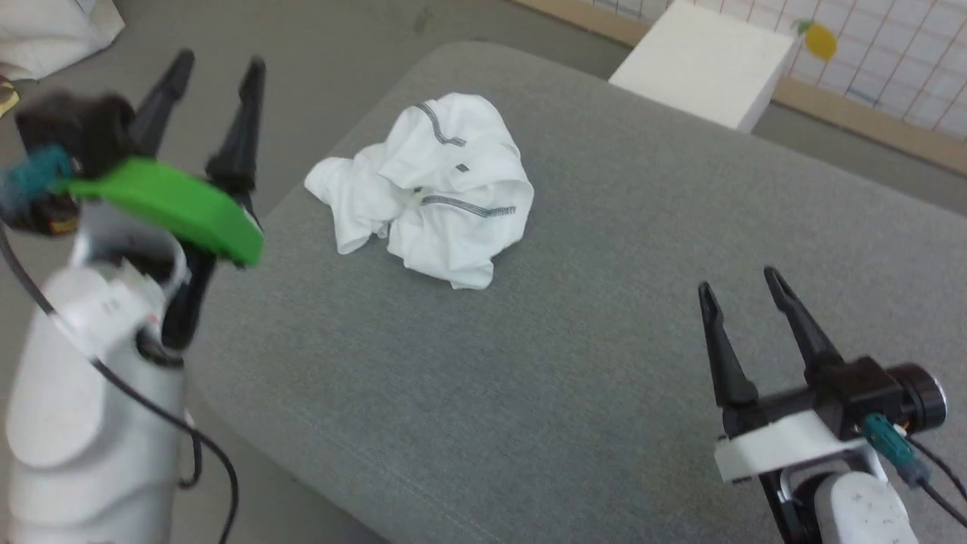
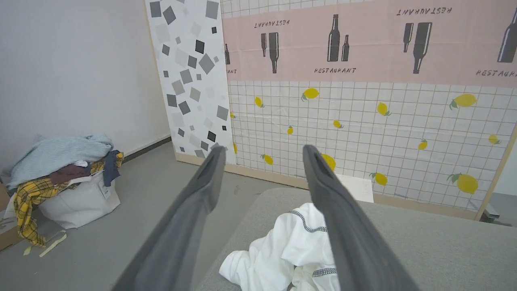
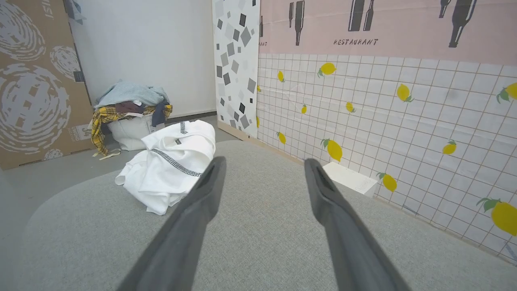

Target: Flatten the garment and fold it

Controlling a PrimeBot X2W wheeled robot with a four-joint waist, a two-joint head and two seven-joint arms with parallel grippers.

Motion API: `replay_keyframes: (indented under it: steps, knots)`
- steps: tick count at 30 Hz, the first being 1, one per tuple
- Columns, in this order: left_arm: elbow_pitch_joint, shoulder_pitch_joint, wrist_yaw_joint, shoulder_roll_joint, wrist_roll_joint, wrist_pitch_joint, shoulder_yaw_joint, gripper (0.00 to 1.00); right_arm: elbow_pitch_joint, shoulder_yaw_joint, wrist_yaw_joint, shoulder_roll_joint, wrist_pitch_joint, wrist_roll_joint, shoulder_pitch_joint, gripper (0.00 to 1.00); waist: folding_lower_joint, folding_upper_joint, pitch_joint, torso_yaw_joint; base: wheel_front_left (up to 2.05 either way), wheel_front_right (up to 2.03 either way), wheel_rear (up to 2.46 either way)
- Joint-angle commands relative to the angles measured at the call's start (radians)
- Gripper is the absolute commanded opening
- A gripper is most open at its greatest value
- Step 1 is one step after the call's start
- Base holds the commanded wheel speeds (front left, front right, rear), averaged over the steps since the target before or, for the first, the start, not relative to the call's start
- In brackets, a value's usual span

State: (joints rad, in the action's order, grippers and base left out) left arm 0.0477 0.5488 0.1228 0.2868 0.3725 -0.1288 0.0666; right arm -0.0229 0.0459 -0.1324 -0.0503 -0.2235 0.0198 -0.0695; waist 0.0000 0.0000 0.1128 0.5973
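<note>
the grey cushion (image 1: 529, 393) lies bare all round the crumpled shirt (image 1: 434, 189), leaving open room in front of it and to its right. beyond the shirt, a white box (image 1: 702, 64) stands past the cushion's far edge, against the wall panel (image 1: 906, 60).

You have garment (image 1: 430, 181): white, grey zigzag seams | pad (image 1: 529, 393) under it: plain grey weave | far box (image 1: 702, 64): white | far wall panel (image 3: 383, 121): white grid, yellow lemons, pink band with black bottles | corner panel (image 2: 190, 81): grey and black squares | left laundry pile (image 3: 129, 105): pale blue, yellow plaid
</note>
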Motion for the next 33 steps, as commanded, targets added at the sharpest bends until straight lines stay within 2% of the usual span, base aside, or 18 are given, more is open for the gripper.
replay_keyframes:
  steps: [1, 9, 16, 25, 28, 33]
  knots:
    - [0.030, 0.047, 0.006, 0.012, 0.034, -0.022, -0.002, 1.00, 0.018, 0.013, 0.002, 0.000, 0.013, 0.016, -0.027, 1.00, 0.0000, 0.0000, 0.099, -0.058, 0.00, 0.00, 0.00]
    - [0.194, 0.240, 0.007, 0.134, 0.137, -0.163, 0.060, 1.00, 0.129, 0.044, 0.002, 0.000, 0.093, 0.073, -0.089, 1.00, 0.0000, 0.0000, 0.251, -0.147, 0.00, 0.00, 0.00]
    - [0.292, 0.277, 0.008, 0.229, 0.225, -0.252, 0.163, 1.00, 0.201, 0.039, 0.002, 0.000, 0.123, 0.097, -0.114, 1.00, 0.0000, 0.0000, 0.350, -0.212, 0.00, 0.00, 0.00]
    - [0.377, 0.267, 0.008, 0.234, 0.411, -0.394, 0.235, 1.00, 0.233, 0.036, 0.002, 0.000, 0.131, 0.109, -0.124, 1.00, 0.0000, 0.0000, 0.430, -0.249, 0.00, 0.00, 0.00]
    - [0.420, 0.263, 0.003, 0.232, 0.435, -0.451, 0.243, 1.00, 0.233, 0.043, 0.002, 0.000, 0.130, 0.107, -0.132, 1.00, 0.0000, 0.0000, 0.441, -0.261, 0.00, 0.00, 0.00]
    - [0.472, 0.252, -0.029, 0.248, 0.448, -0.509, 0.243, 1.00, 0.233, 0.042, 0.002, 0.000, 0.123, 0.098, -0.149, 1.00, 0.0000, 0.0000, 0.453, -0.294, 0.00, 0.00, 0.00]
